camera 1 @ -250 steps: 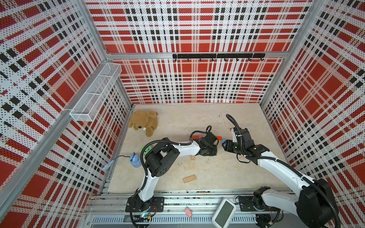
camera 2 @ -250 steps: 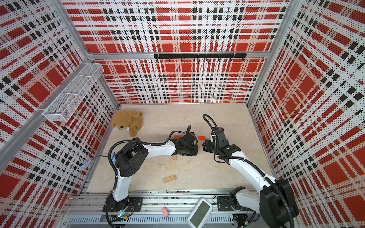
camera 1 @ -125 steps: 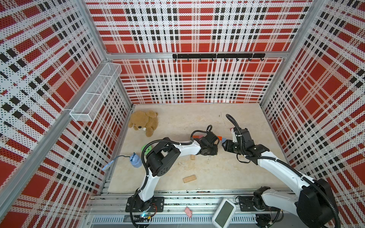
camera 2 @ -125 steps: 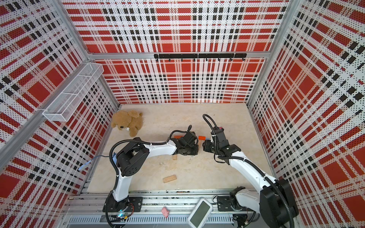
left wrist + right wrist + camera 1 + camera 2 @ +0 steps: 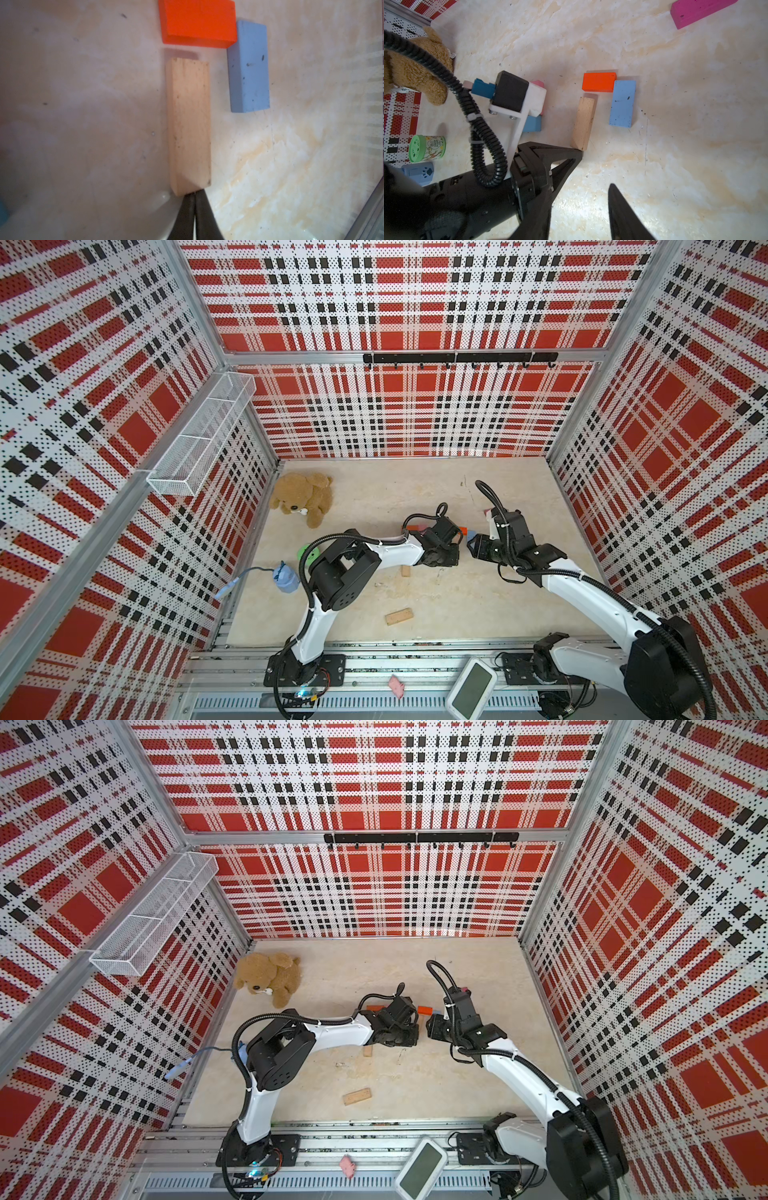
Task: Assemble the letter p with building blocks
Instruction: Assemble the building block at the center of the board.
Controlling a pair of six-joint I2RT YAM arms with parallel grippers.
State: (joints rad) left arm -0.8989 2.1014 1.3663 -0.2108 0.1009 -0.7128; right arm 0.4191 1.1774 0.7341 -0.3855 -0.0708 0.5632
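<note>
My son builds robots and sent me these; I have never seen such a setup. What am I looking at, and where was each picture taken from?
Two white robot arms work over a beige table. The two wide pictures look down from overhead; the two close ones come from cameras on the arms' wrists. On the table lie an orange block, a blue block and a wooden block, plus a teddy bear. The left gripper is shut, its tips at the wooden block's end; it holds nothing. The right gripper is open and empty.

No readable words, green can [image 5: 426, 148] label print too small, black paw-print sign on blue case [image 5: 418, 173]
</note>
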